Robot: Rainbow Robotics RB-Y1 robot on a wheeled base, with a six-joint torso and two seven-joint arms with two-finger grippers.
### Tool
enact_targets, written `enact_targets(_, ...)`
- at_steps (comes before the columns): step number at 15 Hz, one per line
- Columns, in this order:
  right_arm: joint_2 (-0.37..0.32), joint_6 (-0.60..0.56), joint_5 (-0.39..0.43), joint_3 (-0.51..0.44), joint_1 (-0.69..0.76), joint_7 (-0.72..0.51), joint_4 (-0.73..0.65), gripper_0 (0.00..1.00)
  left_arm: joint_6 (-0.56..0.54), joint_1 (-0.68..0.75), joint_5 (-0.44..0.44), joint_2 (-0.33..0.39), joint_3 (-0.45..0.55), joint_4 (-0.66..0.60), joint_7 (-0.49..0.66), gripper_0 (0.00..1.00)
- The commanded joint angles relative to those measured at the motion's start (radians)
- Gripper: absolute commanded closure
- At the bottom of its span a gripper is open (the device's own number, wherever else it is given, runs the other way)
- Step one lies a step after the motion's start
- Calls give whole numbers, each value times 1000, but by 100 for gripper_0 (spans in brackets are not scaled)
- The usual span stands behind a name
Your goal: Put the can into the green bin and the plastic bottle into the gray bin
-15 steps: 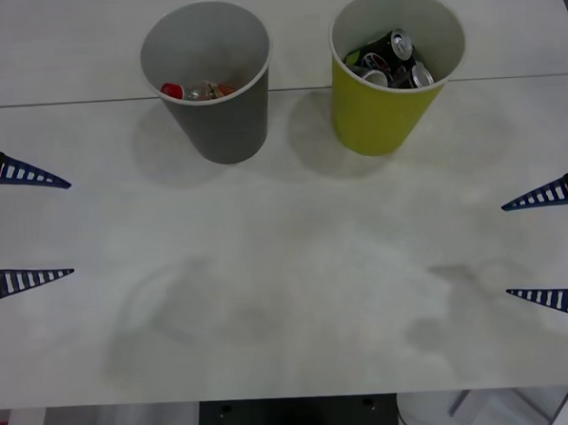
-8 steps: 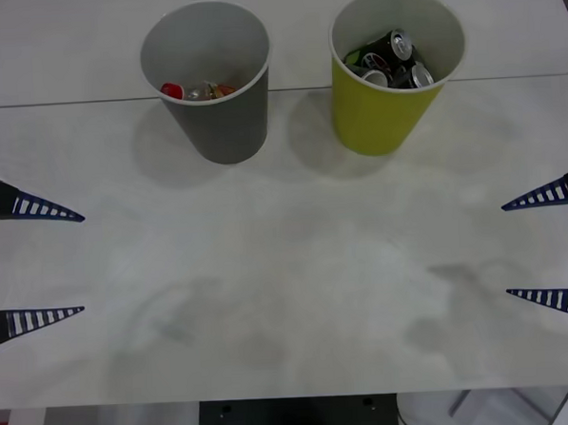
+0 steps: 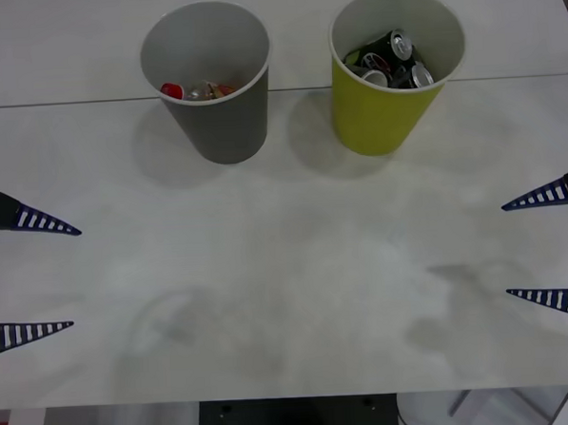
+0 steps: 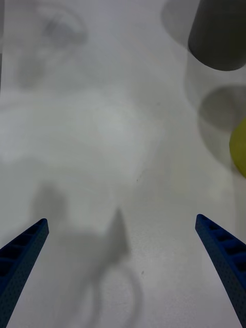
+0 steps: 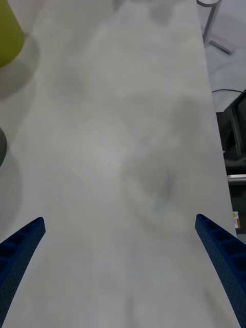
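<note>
1. Two spread fingers mark your left gripper (image 3: pixel 30 279), which has slid back along the table (image 3: pixel 287 269) edge over the past second, holding nothing.
2. Your plastic bottle (image 3: pixel 201 89) lies in the gray bin (image 3: pixel 213 121); cans (image 3: pixel 390 59) fill the green bin (image 3: pixel 379 122).
3. Your right gripper (image 3: pixel 548 248) has not moved, released. Sorting looks finished.

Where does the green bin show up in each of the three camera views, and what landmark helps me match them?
Front view: the green bin stands upright at the table's far side, right of centre, with cans inside.
Right wrist view: a yellow-green sliver of its wall at the right edge.
Left wrist view: a part of its wall in the top left corner.
Shared landmark: the gray bin beside it, also seen in the right wrist view.
</note>
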Motion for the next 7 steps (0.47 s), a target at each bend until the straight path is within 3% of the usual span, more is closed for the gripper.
enact_targets(1, 0, 0, 0, 0, 0, 0, 0, 0, -1, 14, -2, 1, 1, 0, -2, 0)
enact_targets(7, 0, 0, 0, 0, 0, 0, 0, 0, 0, 29, 3, -5, 1, 0, -5, 0)
